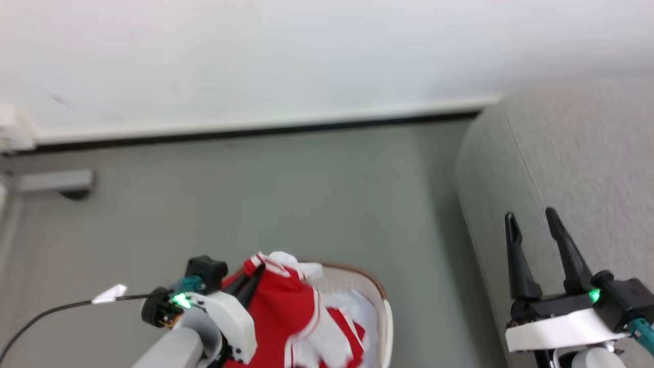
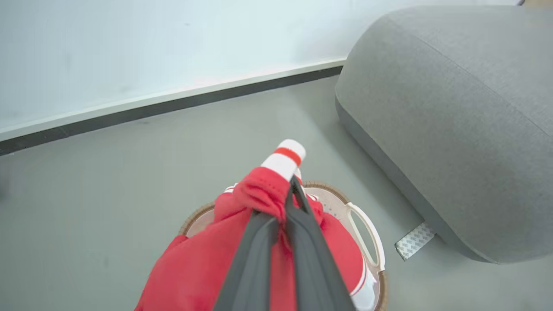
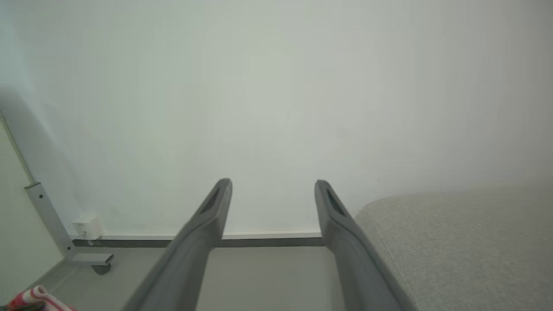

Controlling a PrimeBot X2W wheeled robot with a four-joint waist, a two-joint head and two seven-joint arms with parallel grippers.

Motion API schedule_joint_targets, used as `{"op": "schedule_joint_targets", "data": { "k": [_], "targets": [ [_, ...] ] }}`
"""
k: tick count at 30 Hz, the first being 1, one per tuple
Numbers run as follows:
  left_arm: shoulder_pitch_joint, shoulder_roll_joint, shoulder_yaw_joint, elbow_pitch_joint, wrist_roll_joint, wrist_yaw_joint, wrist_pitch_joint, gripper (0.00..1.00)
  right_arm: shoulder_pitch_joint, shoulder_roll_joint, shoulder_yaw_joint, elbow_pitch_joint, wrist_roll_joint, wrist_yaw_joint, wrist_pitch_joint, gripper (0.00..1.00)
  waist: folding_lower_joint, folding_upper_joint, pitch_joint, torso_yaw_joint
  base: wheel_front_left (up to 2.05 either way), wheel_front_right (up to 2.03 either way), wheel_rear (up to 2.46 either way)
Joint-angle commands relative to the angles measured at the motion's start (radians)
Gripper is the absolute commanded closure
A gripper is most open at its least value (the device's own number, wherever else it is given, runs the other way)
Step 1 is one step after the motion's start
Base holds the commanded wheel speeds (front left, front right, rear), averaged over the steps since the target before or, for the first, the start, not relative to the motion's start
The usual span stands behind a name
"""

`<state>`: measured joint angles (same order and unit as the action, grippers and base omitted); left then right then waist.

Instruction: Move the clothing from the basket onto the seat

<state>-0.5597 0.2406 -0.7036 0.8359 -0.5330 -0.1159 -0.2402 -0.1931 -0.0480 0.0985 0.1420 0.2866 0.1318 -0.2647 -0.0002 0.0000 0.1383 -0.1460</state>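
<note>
Red clothing (image 1: 286, 317) with white striped trim is bunched in the tips of the left gripper (image 2: 293, 190), whose 2 dark fingers are pressed together on a fold of the fabric. In the left wrist view a white cuff with 1 red band pokes out just past the fingertips. The rest of the red and white fabric hangs down into the basket (image 1: 382, 301), where more of it lies heaped against the perforated cream wall.

The basket, brown at the rim and with a side handle, stands on the grey floor (image 1: 306, 194), near the rounded end of the grey sofa (image 1: 577, 153) and to its left. None of the clothing is on the sofa. A short strip of patterned tape (image 2: 414, 239) lies on the floor at the sofa's foot.

The right gripper (image 1: 531, 217) is held above the sofa's edge with its jaws wide apart and nothing between them, its fingers pointing toward the white wall (image 1: 255, 51). A dark skirting strip (image 1: 255, 132) runs along the base of that wall. In the right wrist view, a grey metal post (image 3: 45, 216) and a small white box (image 3: 86, 226) stand at the wall's left end.
</note>
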Motion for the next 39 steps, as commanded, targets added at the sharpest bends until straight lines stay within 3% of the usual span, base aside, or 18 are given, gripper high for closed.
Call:
{"op": "schedule_joint_targets", "data": {
  "k": [1,6,19,26,32,39],
  "targets": [
    [0.016,0.013,0.010,-0.025,-0.019,0.008,-0.010,1.00,0.017,-0.004,0.002,0.003,-0.006,-0.002,0.000,0.00,0.0002,0.0000,-0.071,0.053,0.00,0.00,0.00],
    [0.037,0.067,0.056,-0.214,-0.034,0.053,-0.007,1.00,0.052,-0.004,0.006,0.010,-0.004,-0.002,0.000,0.00,0.0002,0.0000,-0.126,0.069,0.00,0.00,0.00],
    [0.017,0.178,0.151,-0.750,-0.074,0.191,0.140,1.00,0.076,-0.004,0.044,0.012,0.006,-0.002,0.000,0.00,0.0002,0.0000,-0.159,0.069,0.00,0.00,0.00],
    [0.022,0.192,0.169,-0.835,-0.078,0.236,0.176,1.00,0.075,-0.004,0.066,0.017,0.001,-0.002,0.000,0.00,0.0002,0.0000,-0.157,0.052,0.00,0.00,0.00],
    [0.032,0.198,0.172,-0.853,-0.082,0.249,0.180,1.00,0.074,-0.004,0.101,0.012,0.000,-0.002,0.000,0.00,0.0002,0.0000,-0.155,0.043,0.00,0.00,0.00],
    [0.016,0.179,0.159,-0.843,-0.080,0.248,0.184,1.00,0.097,-0.031,0.290,0.008,0.002,-0.002,0.000,0.00,0.0002,0.0000,-0.154,0.053,0.00,0.00,0.00]
  ]
}}
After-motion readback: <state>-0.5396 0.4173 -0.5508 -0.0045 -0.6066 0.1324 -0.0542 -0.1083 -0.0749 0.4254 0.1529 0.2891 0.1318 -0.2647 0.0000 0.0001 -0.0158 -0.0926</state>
